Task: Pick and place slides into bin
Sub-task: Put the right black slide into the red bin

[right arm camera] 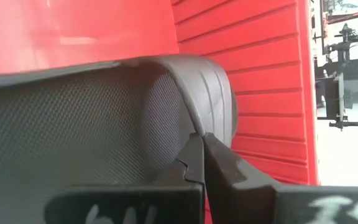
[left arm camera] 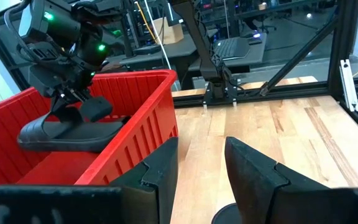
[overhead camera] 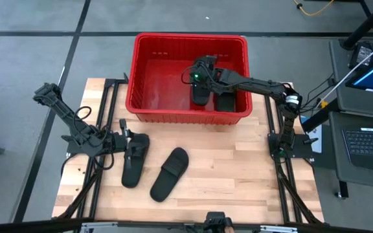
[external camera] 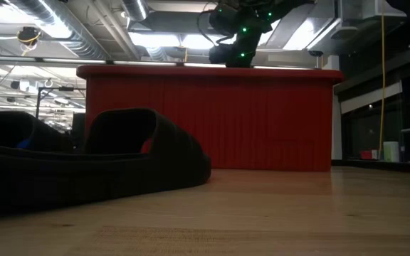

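The red bin (overhead camera: pixel 149 77) stands at the table's far edge. My right gripper (overhead camera: pixel 203 72) reaches into it from the right, shut on a black slide (overhead camera: pixel 200 92). The left wrist view shows that slide (left arm camera: pixel 67 134) about level inside the bin (left arm camera: pixel 135 124). A second slide (overhead camera: pixel 225 101) lies on the bin's floor beside it. Two more slides (overhead camera: pixel 135 160) (overhead camera: pixel 169 173) lie flat on the table in front of the bin. My left gripper (overhead camera: pixel 125 137) stands open over the left one's far end, nothing between its fingers (left arm camera: pixel 247 174). My right gripper pinches the edge of the slide's wide strap (right arm camera: pixel 215 118) between its two fingers (right arm camera: pixel 194 165). The fingers slant down from the table's right side. The slide hangs roughly level within the bin's walls, sole down; whether it touches the floor I cannot tell.
The bin's thick rim (external camera: pixel 212 71) rises well above the tabletop, with my right gripper (external camera: pixel 237 50) above it. Bare wood (overhead camera: pixel 238 168) lies to the right of the loose slides. Black frame rails (overhead camera: pixel 283 181) run along the table's sides.
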